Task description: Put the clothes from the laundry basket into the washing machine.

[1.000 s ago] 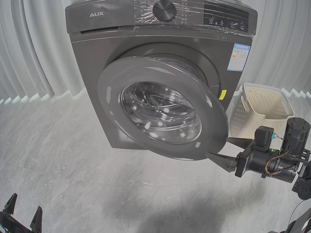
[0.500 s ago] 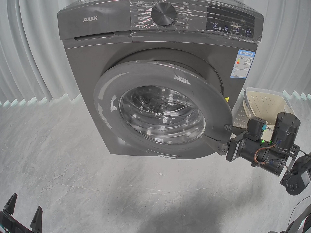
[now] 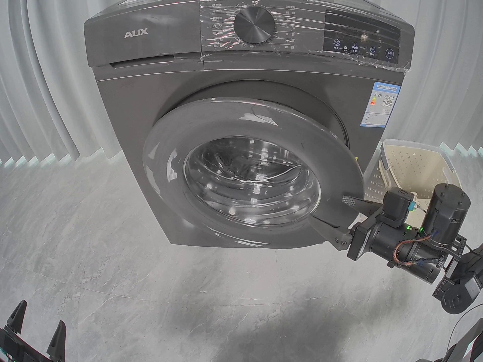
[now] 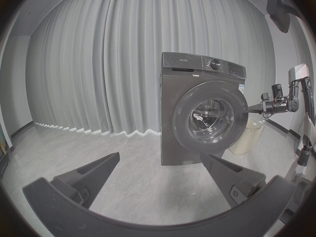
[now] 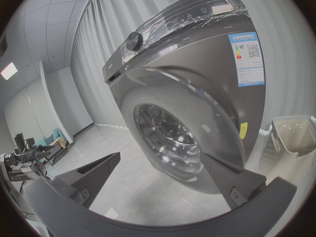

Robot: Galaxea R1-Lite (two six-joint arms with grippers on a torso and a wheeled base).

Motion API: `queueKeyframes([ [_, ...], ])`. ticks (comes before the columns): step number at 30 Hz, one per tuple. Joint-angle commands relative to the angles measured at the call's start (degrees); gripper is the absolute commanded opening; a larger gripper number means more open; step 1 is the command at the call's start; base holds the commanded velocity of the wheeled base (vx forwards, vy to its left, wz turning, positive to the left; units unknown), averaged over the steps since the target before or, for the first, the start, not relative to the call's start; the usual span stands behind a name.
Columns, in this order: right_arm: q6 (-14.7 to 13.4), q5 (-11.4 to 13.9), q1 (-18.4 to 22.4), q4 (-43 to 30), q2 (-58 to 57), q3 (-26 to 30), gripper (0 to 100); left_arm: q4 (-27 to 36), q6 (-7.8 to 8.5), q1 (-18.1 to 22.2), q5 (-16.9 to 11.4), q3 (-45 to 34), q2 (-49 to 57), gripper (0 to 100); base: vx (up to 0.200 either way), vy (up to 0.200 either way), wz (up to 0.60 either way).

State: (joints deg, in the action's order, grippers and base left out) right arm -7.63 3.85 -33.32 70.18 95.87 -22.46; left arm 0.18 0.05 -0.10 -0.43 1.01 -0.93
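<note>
Marbled floor (image 3: 126,262) carries washing machine (image 3: 146,106), laundry basket (image 3: 420,163) just beside.

One washing machine (image 3: 151,91), one laundry basket (image 3: 420,169), one left tool (image 3: 40,315), one right tool (image 3: 328,210).

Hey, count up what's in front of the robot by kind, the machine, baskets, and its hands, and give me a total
Washing machine: 1
Laundry basket: 1
Hands: 2, the left hand and the right hand
Total: 4
</note>
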Motion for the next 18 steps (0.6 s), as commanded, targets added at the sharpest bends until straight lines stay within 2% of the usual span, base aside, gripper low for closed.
queueKeyframes([
  [1, -0.1, -0.07, 0.18, 1.19, 0.99, -0.75, 100, -0.01, -0.05, 0.01, -0.01, -1.01, 0.93, 100, 0.2, 0.0, 0.0],
  [5, -0.19, -1.74, 0.36, 2.5, 2.31, -4.09, 100, -0.01, 0.04, 0.01, -0.01, -1.01, 0.93, 100, 0.2, 0.0, 0.0],
  [11, -0.28, -3.94, 0.71, 2.5, 3.71, -8.39, 100, -0.01, -0.05, 0.01, -0.01, -1.01, 0.93, 100, 0.0, 0.0, 0.0],
  [13, -0.37, -5.35, 1.06, 2.77, 4.06, -10.06, 100, -0.01, -0.05, 0.01, -0.01, -1.01, 0.93, 100, 0.0, 0.0, 0.0],
  [18, -0.37, -5.43, 1.15, 2.94, 4.06, -9.54, 100, -0.01, -0.05, 0.01, 0.08, -1.01, 0.93, 100, 0.0, 0.0, 0.0],
])
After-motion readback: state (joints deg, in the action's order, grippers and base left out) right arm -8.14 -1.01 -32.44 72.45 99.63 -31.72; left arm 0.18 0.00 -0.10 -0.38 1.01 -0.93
